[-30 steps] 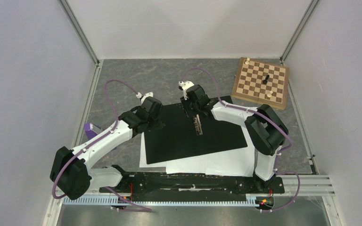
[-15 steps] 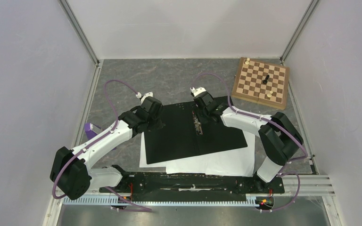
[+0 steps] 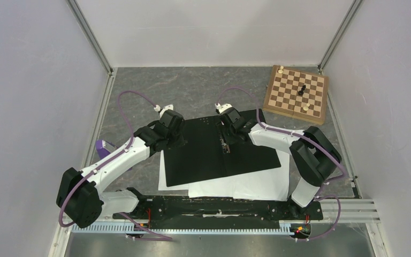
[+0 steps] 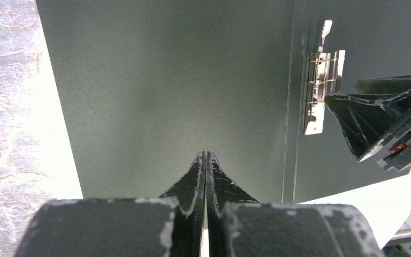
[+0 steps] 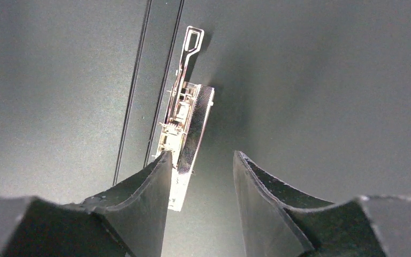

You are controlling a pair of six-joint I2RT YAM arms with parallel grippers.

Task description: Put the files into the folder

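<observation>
A grey marbled worktop (image 3: 192, 85) fills the floor of a white-walled enclosure, with two arms bolted at its near edge. The left arm (image 3: 118, 160) rises from the near left corner and stretches diagonally toward the middle, wrist bent down. The right arm (image 3: 283, 136) stands near the near right corner, its elbow folded high and its forearm reaching leftward to the centre. Between them the folder (image 3: 203, 155) lies open and flat in the middle of the worktop, black inner faces up. The files (image 3: 246, 187), white sheets, lie underneath it and show only along its left, near and right edges. A wooden chessboard (image 3: 296, 93) sits in the far right corner, well apart, carrying a few chess pieces (image 3: 301, 90). The left end effector (image 4: 204, 158) is over the far left corner of the folder, fingers pressed tightly together with nothing seen between them. The right end effector (image 5: 200, 156) points down at the folder's spine with its fingers spread apart, one finger overlapping the near end of the metal clip (image 5: 184, 134) and the other over bare black cover beside it. A small purple object (image 3: 104, 147) rests at the left edge.
</observation>
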